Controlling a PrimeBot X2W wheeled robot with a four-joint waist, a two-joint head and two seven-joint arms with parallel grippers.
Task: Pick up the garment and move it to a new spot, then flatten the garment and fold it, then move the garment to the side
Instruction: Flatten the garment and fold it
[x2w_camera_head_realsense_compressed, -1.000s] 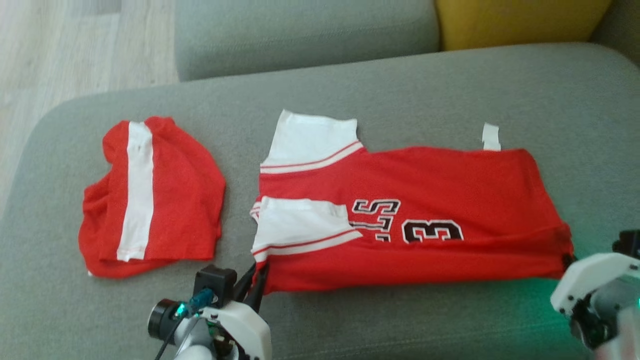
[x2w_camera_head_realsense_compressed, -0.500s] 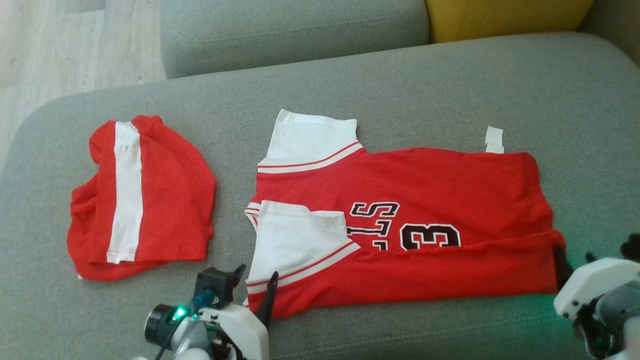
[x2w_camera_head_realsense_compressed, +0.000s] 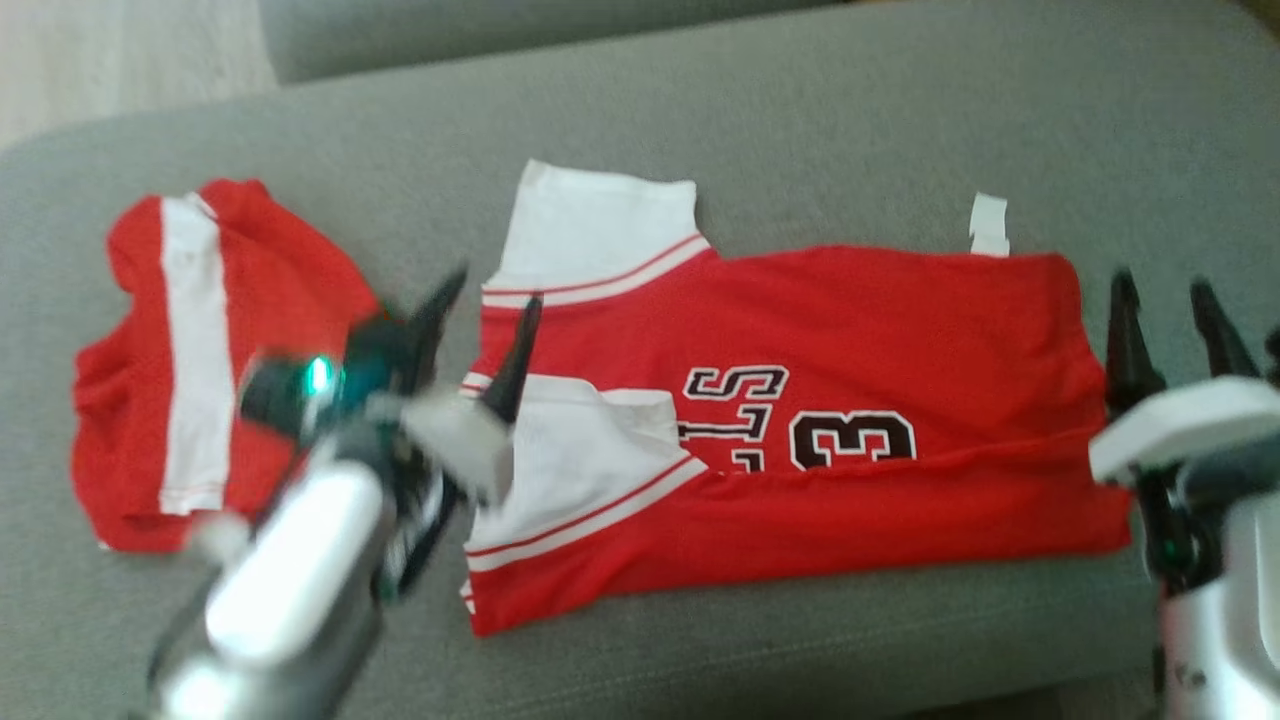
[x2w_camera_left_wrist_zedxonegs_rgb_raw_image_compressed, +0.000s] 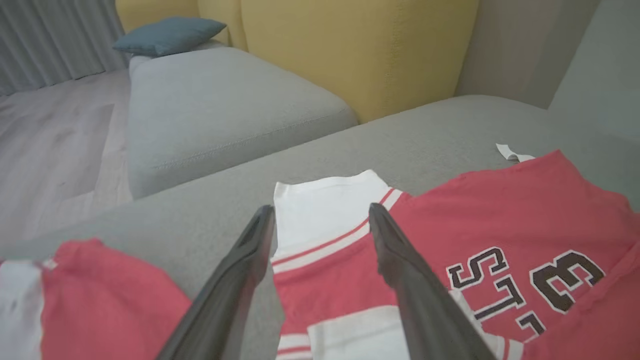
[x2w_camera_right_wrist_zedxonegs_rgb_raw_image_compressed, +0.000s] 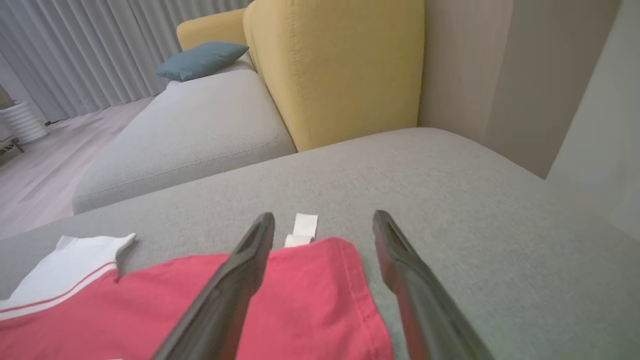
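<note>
Spread wide and empty, both left gripper (x2w_camera_head_realsense_compressed: 492, 295) and right gripper (x2w_camera_head_realsense_compressed: 1162, 290). Between the left fingertips, a white sleeve (x2w_camera_left_wrist_zedxonegs_rgb_raw_image_compressed: 325, 215) of the red jersey (x2w_camera_head_realsense_compressed: 850, 320). Just left of the right tips, its hem edge. Beyond, flat on the grey cushion (x2w_camera_head_realsense_compressed: 800, 110), the rest. Probably light, limp, quick to bunch or slide. Best pinched at shoulder and hem corners, through all layers, then lifted evenly.

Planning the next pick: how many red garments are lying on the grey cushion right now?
2. A bunched red piece with a white stripe lies at the robot's left; the numbered jersey lies spread across the middle. Anything beneath them is hidden.
</note>
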